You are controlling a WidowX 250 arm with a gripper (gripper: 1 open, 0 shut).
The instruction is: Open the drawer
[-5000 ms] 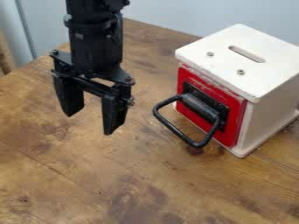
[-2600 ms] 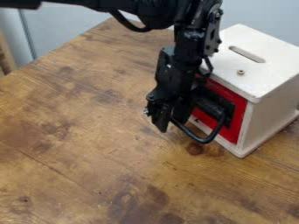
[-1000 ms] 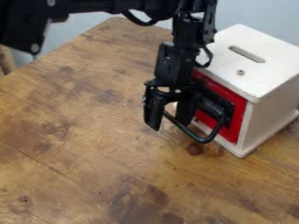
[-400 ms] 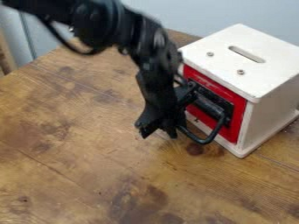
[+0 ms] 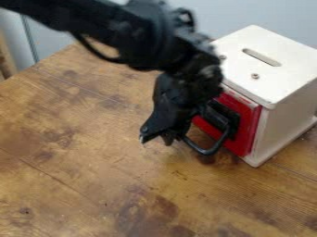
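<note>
Robot gripper point(image 5: 161, 131) at the drawer point(image 5: 227, 126) of a cream-white wooden housing point(image 5: 262, 72), on a brown wood-grain table point(image 5: 74, 157).
Camera view: drawer at right, in the housing's front; red, box-shaped, black plate, looped black handle point(image 5: 207, 148). Housing boxy, smooth, top slotted. Arm point(image 5: 130, 35) black, blurred, cut off at upper left, hiding part of the drawer. Gripper closed, fingers at the handle's near side; grip on it cannot be made out.
</note>
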